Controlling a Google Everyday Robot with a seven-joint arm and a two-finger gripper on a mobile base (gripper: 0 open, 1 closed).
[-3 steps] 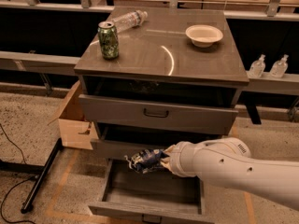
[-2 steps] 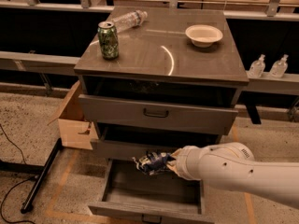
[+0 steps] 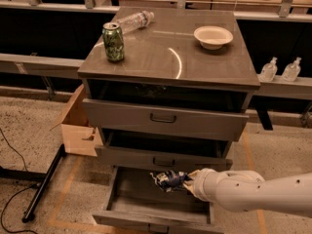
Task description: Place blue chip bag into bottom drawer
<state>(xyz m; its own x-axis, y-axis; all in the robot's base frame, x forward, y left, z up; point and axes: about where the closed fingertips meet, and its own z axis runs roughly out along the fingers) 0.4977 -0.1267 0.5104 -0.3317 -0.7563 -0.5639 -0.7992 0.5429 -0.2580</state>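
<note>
The blue chip bag [image 3: 168, 180] is crumpled, dark blue with silvery patches, and hangs above the right part of the open bottom drawer [image 3: 131, 196]. My gripper [image 3: 187, 183] is shut on the bag's right end, at the end of my white arm that reaches in from the lower right. The bag is held in the air, just below the front of the middle drawer. The drawer floor below is bare grey.
On the cabinet top stand a green can [image 3: 113, 42], a lying clear plastic bottle [image 3: 135, 19] and a white bowl [image 3: 213, 36]. The two upper drawers [image 3: 165, 118] stand slightly pulled out. A cardboard box [image 3: 78, 126] sits left of the cabinet. Two small bottles [image 3: 281, 68] stand at right.
My gripper and the bag have shifted a little to the right over the open drawer. The rest has not moved.
</note>
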